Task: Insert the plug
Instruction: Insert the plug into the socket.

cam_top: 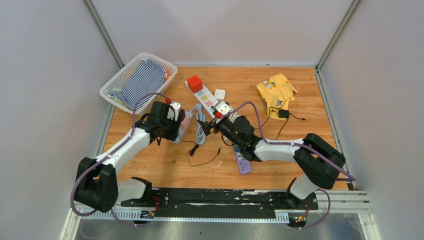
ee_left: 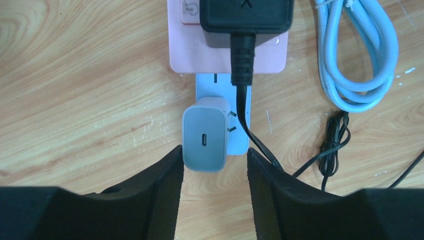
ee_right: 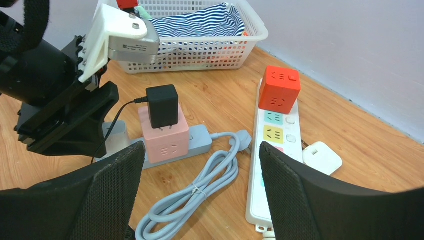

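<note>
left of centre on the table, i see the grey charger (ee_left: 204,132) seated upright in the pale power strip (ee_left: 212,85), near the pink cube (ee_left: 185,50). left gripper (ee_left: 214,149) is open and straddles the charger. right gripper (ee_right: 201,146) is spread wide and empty, above the coiled cable (ee_right: 200,192).

— Finish of the table (ee_left: 75,100)?
— Wood, grained, lightly scuffed, low sheen.
— And the charger (ee_left: 204,137)?
— Smooth matt grey plastic. The cable (ee_left: 360,60) was glossy; the basket (ee_right: 200,55) was white plastic lattice, its cloth (ee_right: 200,22) striped.
</note>
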{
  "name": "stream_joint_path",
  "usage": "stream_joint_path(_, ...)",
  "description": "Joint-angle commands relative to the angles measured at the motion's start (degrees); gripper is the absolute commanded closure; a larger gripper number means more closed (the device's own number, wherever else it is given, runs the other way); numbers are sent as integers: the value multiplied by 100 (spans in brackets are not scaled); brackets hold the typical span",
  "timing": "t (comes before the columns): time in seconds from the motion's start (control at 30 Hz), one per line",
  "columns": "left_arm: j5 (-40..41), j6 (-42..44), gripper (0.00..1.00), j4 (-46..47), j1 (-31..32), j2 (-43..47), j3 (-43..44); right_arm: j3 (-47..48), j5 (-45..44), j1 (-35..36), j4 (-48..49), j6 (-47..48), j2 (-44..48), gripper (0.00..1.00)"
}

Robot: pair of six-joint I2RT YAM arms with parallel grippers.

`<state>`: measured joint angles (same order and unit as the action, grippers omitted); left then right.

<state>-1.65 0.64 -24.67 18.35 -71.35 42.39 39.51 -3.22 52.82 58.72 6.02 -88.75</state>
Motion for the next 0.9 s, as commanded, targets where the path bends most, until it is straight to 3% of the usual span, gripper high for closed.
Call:
stream_joint_path(0.0, -76, 122, 46, -151, 46, 306, 105, -69, -126, -52, 129, 122, 181, 15)
stream_joint_path(0.07, -69, 132, 34, -138, 46, 416, 135, -75, -126, -53, 101, 135, 204, 15)
stream_joint_path(0.27, 101, 165, 34, -438, 46, 771, 303, -99, -164, -52, 56, 209, 276, 15)
stream_joint_path(0.6, 829, -302, 49, -614, 42, 1411, 336, -127, -241, -53, 18, 294, 350, 14)
stream_joint_path(0.8, 803, -809, 100, -569, 37, 997, 514, -106, -214, -51, -17, 256, 367, 14)
stream_joint_path(0.87, 451, -939, 100, -393, 37, 891, 460, -93, -206, -53, -57, 234, 382, 15)
